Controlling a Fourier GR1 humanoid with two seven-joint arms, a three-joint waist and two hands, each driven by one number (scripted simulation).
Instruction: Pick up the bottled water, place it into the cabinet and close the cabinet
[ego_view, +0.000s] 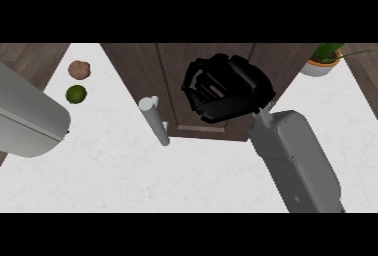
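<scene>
Right now, from the head view, I see the right hand as a bunched black mass in front of the cabinet. Its fingers are clenched inward, and I can make out nothing held inside them. The smooth grey right forearm, a boxy shape with rounded edges, rises from the lower right to meet it.

The cabinet's door handle is apart from that hand, off to its left. It is a slim, pale cylinder with a slightly knobbed top, set at a slight tilt in my view. Its upper part shows against the cabinet's left side and its lower end against the counter.

The cabinet is dark brown wood with visible grain and straight vertical seams between its panels. A lighter strip runs along its lower edge. I cannot tell whether its door is open or closed. The counter is white with a faint mottled texture.

At the far left a large rounded grey shape, which I take for the left forearm, fills the edge; its hand does not show. Near it on the counter lie a round brown item and, just below it, a round green fruit. A potted plant in a pale pot sits at the upper right.
</scene>
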